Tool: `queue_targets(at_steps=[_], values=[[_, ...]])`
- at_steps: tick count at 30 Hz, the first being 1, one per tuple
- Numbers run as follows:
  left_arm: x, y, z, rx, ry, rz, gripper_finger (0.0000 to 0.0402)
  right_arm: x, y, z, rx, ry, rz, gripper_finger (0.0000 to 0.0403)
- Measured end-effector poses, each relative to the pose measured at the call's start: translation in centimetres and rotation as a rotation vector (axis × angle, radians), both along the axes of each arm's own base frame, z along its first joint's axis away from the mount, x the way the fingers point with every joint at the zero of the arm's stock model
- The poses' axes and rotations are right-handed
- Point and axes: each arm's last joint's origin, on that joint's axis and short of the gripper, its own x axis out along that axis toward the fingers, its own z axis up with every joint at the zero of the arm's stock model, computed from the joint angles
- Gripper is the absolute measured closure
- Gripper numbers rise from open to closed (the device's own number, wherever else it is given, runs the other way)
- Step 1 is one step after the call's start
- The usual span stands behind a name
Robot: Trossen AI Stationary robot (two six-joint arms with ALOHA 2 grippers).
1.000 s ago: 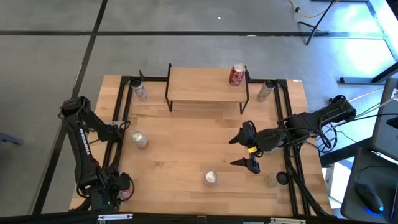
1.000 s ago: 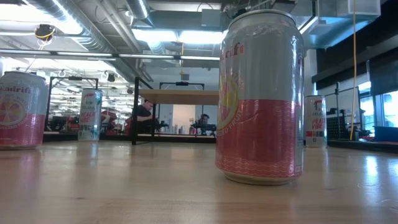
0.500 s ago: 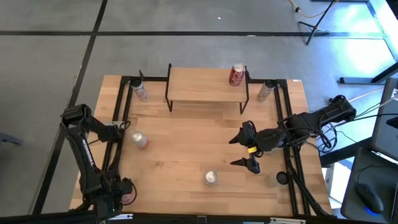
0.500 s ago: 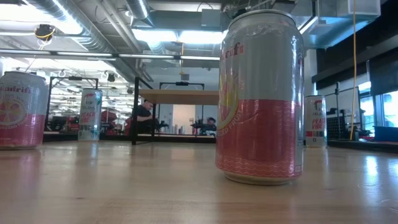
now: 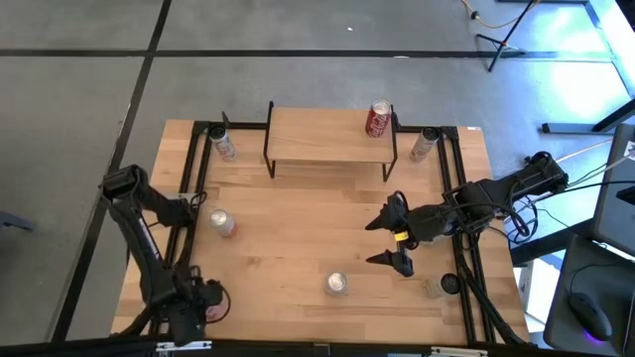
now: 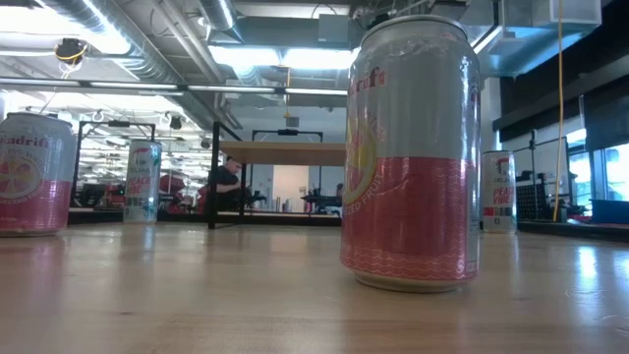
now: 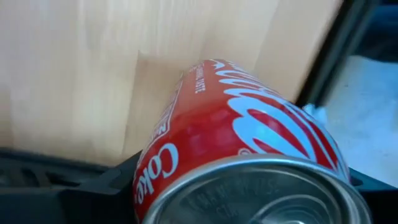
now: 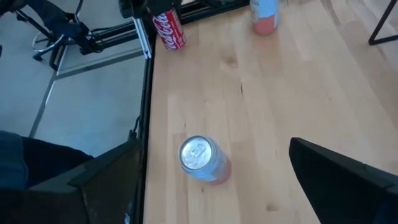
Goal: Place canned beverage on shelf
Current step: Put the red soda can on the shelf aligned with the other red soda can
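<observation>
Left end effector (image 5: 203, 305) nearer table (image 5: 288, 238) corner

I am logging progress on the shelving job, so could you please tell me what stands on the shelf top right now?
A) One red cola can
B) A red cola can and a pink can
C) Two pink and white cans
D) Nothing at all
A: in the high view a single red cola can stands upright near the right end of the shelf, and no other can is on its top.
</observation>
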Motion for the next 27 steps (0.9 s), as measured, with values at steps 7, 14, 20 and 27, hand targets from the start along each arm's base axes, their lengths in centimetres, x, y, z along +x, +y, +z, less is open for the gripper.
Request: queue_targets(at_steps=[7,14,20,27], values=[[5.8,3.7,6.5,0.037,-0.150,-0.091,0.0126,0.0,0.0,0.0,0.007,-0.003,-0.018,0.0010],[11.2,9.3,12.4,0.064,-0.346,-0.161,0.0126,0.5,-0.2,0.4,-0.071,-0.090,-0.117,0.0011],[13.8,14.4,15.4,0.160,-0.469,-0.188,0.0126,2.7,0.5,-0.4,-0.148,-0.148,-0.152,0.0011],[15.7,18.4,17.0,0.269,-0.588,-0.224,0.0126,6.8,1.2,-2.4,-0.235,-0.230,-0.228,0.0011]])
